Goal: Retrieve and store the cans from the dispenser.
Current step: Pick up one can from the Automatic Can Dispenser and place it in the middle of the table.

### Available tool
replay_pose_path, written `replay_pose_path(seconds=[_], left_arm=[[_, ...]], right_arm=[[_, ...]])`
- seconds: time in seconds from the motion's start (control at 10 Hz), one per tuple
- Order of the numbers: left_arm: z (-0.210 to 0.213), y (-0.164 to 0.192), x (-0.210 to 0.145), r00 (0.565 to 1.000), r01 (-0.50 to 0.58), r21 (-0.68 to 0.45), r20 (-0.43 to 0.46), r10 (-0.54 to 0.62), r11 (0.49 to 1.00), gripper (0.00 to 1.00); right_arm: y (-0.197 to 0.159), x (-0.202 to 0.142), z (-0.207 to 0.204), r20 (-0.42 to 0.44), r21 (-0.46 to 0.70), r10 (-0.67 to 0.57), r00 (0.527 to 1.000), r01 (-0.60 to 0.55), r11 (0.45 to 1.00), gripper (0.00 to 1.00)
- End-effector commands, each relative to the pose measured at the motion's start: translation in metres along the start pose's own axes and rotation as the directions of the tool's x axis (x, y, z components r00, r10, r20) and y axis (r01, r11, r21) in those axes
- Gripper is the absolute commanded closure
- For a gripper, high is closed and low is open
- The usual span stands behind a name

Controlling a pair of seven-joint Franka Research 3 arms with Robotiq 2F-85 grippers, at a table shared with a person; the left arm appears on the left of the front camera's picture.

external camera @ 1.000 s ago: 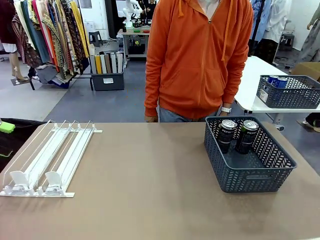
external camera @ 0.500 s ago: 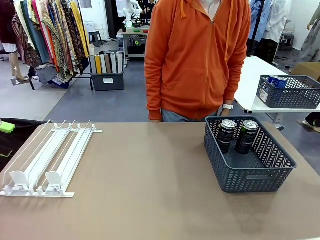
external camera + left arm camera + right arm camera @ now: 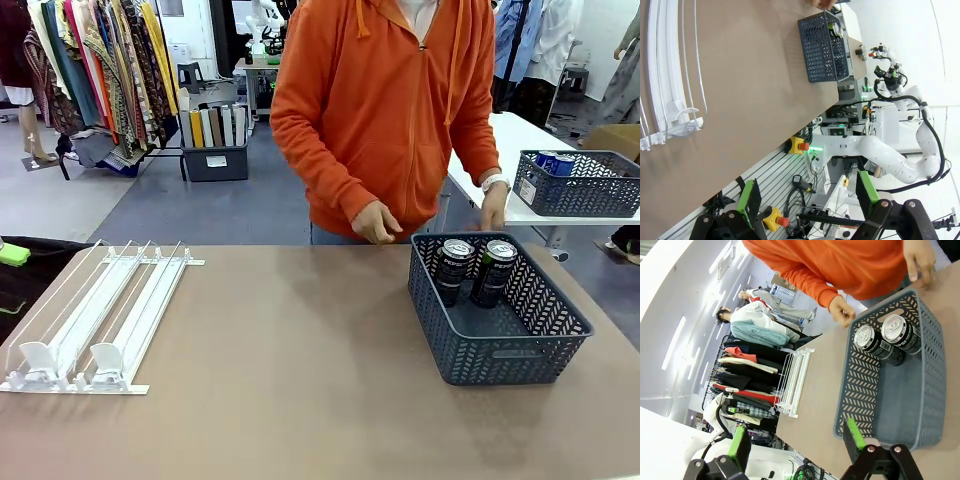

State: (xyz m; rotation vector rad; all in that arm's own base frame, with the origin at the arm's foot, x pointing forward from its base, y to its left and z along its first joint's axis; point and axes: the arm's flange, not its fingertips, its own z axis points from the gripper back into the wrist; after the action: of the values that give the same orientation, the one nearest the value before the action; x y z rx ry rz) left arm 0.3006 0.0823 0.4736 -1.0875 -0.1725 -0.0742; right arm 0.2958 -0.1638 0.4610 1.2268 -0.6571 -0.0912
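The dispenser [image 3: 95,320], a low white wire rack, lies at the table's left with nothing in its lanes; it is also in the left wrist view [image 3: 670,75] and the right wrist view [image 3: 795,377]. Two dark cans [image 3: 453,268] [image 3: 494,270] stand upright in the dark grey basket [image 3: 500,360] at the right. In the right wrist view these cans [image 3: 872,344] [image 3: 900,335] sit at the basket's [image 3: 860,385] far end. My left gripper [image 3: 807,177] is open and holds nothing, back from the table. My right gripper [image 3: 795,425] is open too, back from the basket.
A person in an orange hoodie stands at the far edge, one hand [image 3: 375,222] over the table edge, the other hand [image 3: 492,212] by the basket's far rim. A second basket [image 3: 578,190] with blue cans sits on a white table behind. The brown tabletop [image 3: 290,350] lies bare between rack and basket.
The person has leaned over and brought both hands up into view, one toward the basket's far rim. Cans, basket and dispenser have not moved.
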Motion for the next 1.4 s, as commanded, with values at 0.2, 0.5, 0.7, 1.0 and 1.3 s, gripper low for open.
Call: replay_pose_path(seconds=[0.2,0.5,0.7,1.0,1.3], left_arm=[[-0.0003,-0.0005,0.0007,1.0,0.019,-0.025,0.012,-0.019,1.0,0.0],[-0.0003,-0.0005,0.0007,1.0,0.019,-0.025,0.012,-0.019,1.0,0.0],[-0.0003,-0.0005,0.0007,1.0,0.019,-0.025,0.012,-0.019,1.0,0.0],[-0.0003,-0.0005,0.0007,1.0,0.019,-0.025,0.012,-0.019,1.0,0.0],[-0.0003,-0.0005,0.0007,1.0,0.019,-0.025,0.012,-0.019,1.0,0.0]], right_arm=[[0.0023,0.0032,-0.0032,0.026,0.021,0.013,1.0,-0.013,1.0,0.0],[0.0023,0.0032,-0.0032,0.026,0.021,0.013,1.0,-0.013,1.0,0.0],[0.0023,0.0032,-0.0032,0.026,0.021,0.013,1.0,-0.013,1.0,0.0],[0.0023,0.0032,-0.0032,0.026,0.021,0.013,1.0,-0.013,1.0,0.0],[0.0023,0.0032,-0.0032,0.026,0.021,0.013,1.0,-0.013,1.0,0.0]])
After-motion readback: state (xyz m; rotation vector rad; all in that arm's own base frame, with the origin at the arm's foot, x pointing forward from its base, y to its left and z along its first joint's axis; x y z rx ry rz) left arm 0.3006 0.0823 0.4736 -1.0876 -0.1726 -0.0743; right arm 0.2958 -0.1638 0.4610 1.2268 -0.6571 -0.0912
